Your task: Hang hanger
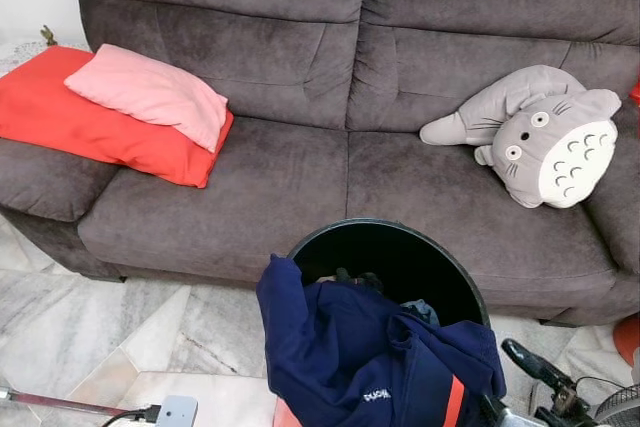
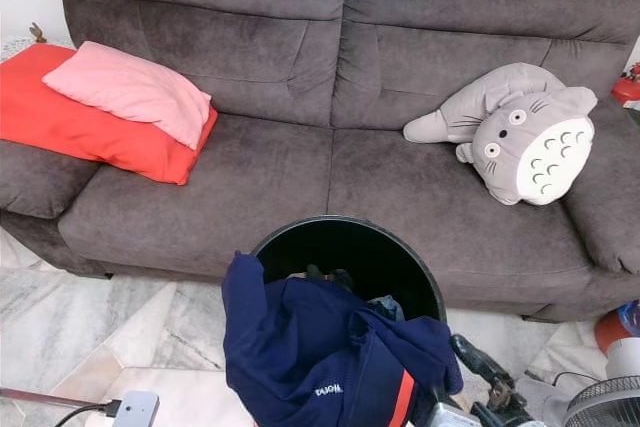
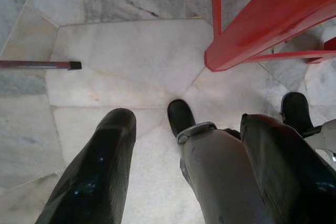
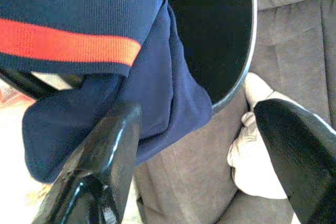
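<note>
Facing the sofa, you kept the right gripper spread wide beside the navy garment draped over the black bin — lower centre; left gripper hung open, idle.

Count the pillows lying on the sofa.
2. The red pillow lies on the sofa's left end over the armrest, and the pink pillow rests on top of it. The grey plush toy at the right isn't counted.
</note>
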Available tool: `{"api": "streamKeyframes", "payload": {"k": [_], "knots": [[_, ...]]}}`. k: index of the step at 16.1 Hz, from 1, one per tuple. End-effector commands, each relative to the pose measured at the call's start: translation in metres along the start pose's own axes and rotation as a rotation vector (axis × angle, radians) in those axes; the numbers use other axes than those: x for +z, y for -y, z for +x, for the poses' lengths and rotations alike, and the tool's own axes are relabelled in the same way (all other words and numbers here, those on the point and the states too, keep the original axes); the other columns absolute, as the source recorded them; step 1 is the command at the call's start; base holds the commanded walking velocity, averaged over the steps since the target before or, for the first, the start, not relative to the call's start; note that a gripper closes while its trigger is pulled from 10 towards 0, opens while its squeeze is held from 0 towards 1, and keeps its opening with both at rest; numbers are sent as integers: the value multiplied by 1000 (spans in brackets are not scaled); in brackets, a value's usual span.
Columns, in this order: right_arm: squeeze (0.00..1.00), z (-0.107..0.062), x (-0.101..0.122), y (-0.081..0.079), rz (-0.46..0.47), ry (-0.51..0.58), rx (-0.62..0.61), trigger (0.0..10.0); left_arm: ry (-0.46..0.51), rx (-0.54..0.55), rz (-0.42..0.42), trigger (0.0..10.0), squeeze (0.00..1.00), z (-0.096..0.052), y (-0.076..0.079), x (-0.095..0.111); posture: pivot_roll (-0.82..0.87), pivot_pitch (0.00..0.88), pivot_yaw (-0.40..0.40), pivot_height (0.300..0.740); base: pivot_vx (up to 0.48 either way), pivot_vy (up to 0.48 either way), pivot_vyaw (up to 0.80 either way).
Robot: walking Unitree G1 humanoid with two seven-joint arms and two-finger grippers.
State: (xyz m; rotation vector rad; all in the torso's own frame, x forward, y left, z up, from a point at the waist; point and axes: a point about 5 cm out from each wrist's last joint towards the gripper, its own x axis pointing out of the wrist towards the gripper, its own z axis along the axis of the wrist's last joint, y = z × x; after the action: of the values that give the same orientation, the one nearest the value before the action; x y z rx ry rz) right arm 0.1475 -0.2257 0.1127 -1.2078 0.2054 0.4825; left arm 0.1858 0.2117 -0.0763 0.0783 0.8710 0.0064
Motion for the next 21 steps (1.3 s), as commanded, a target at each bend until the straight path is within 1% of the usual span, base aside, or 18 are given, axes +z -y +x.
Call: {"api": "streamKeyframes", "payload": {"k": [1, 5, 7, 12, 15, 18, 19, 21], "knots": [[0, -1, 2, -2, 27, 14, 28, 10000, -38, -8, 1, 10000, 0, -2, 2, -11, -228, 149, -28, 740, 0, 0, 0], [0, -1, 5, -2, 69, 16, 47, 10000, -36, -5, -4, 10000, 0, -3, 0, -11, -233, 152, -25, 740, 0, 0, 0], [0, -1, 7, -3, 68, 24, 59, 10000, -34, -5, -2, 10000, 0, -3, -1, -11, -235, 154, -25, 740, 0, 0, 0], [0, 6, 12, 4, 79, 71, 31, 10000, -25, -4, -5, 10000, 0, -1, -2, -6, -230, 155, -32, 740, 0, 0, 0], [0, 9, 16, 4, 84, 95, 57, 10000, -23, -5, 2, 10000, 0, 0, -2, -2, -228, 157, -33, 740, 0, 0, 0], [0, 5, 21, 3, 93, 116, 76, 10000, -23, -5, 9, 10000, 0, -1, -2, -3, -228, 162, -35, 740, 0, 0, 0], [0, 3, 24, 3, 122, 142, 78, 10000, -24, -6, 9, 10000, 0, -1, -1, -4, -228, 162, -35, 740, 0, 0, 0], [0, 3, 30, 4, 136, 178, 87, 10000, -26, -10, 12, 10000, 0, -1, 0, -5, -232, 164, -34, 740, 0, 0, 0]]}}
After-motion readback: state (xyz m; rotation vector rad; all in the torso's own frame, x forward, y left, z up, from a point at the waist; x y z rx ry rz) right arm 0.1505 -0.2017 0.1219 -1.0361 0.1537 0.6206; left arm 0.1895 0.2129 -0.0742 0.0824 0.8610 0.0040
